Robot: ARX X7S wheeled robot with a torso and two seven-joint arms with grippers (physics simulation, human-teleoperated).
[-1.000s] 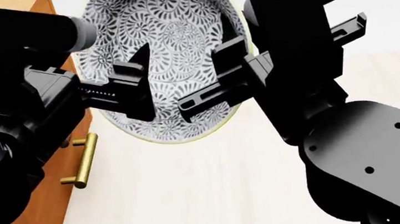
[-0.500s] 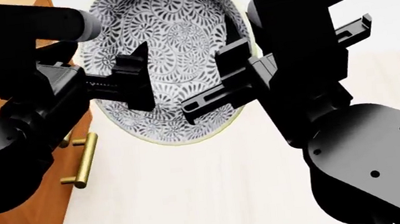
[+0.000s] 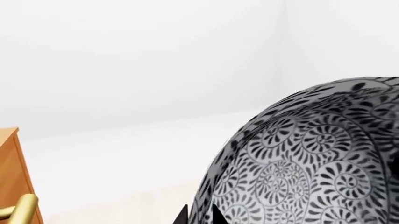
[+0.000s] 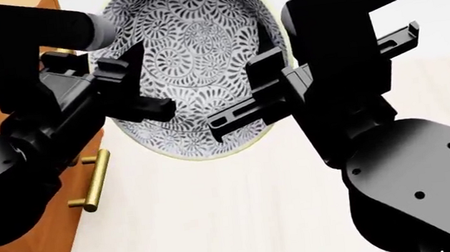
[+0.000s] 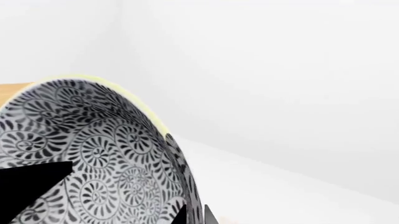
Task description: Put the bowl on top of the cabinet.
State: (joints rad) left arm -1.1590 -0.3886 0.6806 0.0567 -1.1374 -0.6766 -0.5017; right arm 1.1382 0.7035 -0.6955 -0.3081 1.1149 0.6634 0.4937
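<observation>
The bowl (image 4: 193, 60), patterned in dense dark floral swirls with a pale rim, hangs in the air between both arms, tipped so its inside faces the head camera. My left gripper (image 4: 132, 79) is shut on its left rim; in the left wrist view the gripper (image 3: 199, 215) has the bowl (image 3: 311, 158) wall between its two black tips. My right gripper (image 4: 268, 71) is shut on the right rim, and the right wrist view shows the gripper (image 5: 194, 215) pinching the bowl (image 5: 93, 149) wall. The orange-brown cabinet (image 4: 20, 248) stands at the left, beside and below the bowl.
A brass bar handle (image 4: 93, 180) sticks out of the cabinet front below my left arm. Pale floor (image 4: 219, 227) stretches under the bowl, with a white wall (image 3: 124, 56) beyond. A cabinet corner (image 3: 9, 177) and handle (image 3: 18, 210) show in the left wrist view.
The bowl has risen slightly. My left gripper has turned on the rim, its fingers now angled differently. The right arm has barely moved.
</observation>
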